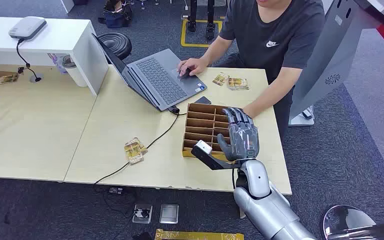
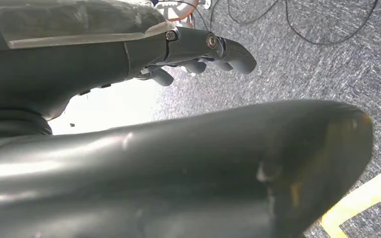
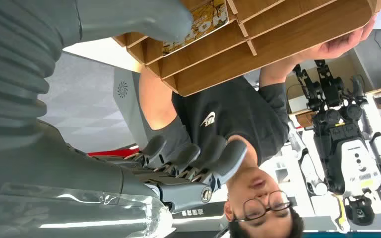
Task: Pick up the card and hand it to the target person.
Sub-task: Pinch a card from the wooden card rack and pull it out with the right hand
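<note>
Over the wooden divider box (image 1: pixel 202 127), holding a card (image 3: pixel 198 22), the right hand (image 1: pixel 240 135) hovers with fingers apart.

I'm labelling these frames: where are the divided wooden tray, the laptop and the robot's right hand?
wooden tray (image 1: pixel 200 131), head view, inner dividers.
laptop (image 1: pixel 156 77), head view, keyboard.
right hand (image 1: pixel 240 134), head view, back of hand.

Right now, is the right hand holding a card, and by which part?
No. The right hand hovers over the divided box, fingers apart, holding nothing.
</note>
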{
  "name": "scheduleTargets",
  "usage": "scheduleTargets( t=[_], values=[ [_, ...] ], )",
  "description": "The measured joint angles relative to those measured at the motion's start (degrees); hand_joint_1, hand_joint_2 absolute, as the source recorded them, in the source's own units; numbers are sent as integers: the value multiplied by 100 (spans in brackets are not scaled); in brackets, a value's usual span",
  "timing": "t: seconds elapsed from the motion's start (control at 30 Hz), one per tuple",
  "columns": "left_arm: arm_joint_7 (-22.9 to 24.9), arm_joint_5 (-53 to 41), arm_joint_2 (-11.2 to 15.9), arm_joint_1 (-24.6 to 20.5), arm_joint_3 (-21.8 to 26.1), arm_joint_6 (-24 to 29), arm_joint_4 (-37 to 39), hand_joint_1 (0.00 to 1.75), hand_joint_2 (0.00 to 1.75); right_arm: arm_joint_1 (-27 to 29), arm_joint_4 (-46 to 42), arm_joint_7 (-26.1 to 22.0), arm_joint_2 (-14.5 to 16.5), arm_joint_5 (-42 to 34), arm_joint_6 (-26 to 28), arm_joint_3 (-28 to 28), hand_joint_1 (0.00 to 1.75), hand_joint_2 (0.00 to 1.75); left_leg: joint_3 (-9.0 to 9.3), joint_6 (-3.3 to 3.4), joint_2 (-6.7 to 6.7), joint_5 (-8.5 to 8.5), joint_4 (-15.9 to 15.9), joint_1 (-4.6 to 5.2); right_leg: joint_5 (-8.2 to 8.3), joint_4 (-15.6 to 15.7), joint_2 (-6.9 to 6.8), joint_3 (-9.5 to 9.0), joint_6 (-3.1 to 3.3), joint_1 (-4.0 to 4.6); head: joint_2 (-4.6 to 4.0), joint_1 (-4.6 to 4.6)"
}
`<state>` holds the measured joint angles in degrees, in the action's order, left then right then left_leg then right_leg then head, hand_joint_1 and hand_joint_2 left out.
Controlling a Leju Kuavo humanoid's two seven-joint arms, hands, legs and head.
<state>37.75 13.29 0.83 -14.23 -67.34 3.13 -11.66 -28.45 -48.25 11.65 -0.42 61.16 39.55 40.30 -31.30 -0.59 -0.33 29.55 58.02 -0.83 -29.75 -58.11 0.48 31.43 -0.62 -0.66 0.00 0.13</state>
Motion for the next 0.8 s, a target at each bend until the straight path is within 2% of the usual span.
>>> scheduleTargets(
  t=[0.2,0.37,0.53,0.8],
  values=[
    [0,-2,0,0,0,0,-1,0,0,0,14,0,0,0,-58,22,60,175,0,0,0,0,0,0,0,0,0,0,0,0,0,2],
    [0,-2,0,0,0,4,-1,0,0,0,41,-11,1,-8,-97,52,53,175,0,0,0,0,0,0,0,0,0,0,0,0,0,2],
    [-3,2,0,1,0,41,-1,0,0,-9,93,-58,8,-37,-109,69,62,175,-1,0,-1,0,0,0,0,0,0,-1,0,0,0,2],
    [-3,22,0,2,2,111,-1,0,0,-208,313,-89,125,-63,-193,115,62,175,0,0,-1,0,0,0,0,-1,0,-1,0,0,0,1]
  ],
)
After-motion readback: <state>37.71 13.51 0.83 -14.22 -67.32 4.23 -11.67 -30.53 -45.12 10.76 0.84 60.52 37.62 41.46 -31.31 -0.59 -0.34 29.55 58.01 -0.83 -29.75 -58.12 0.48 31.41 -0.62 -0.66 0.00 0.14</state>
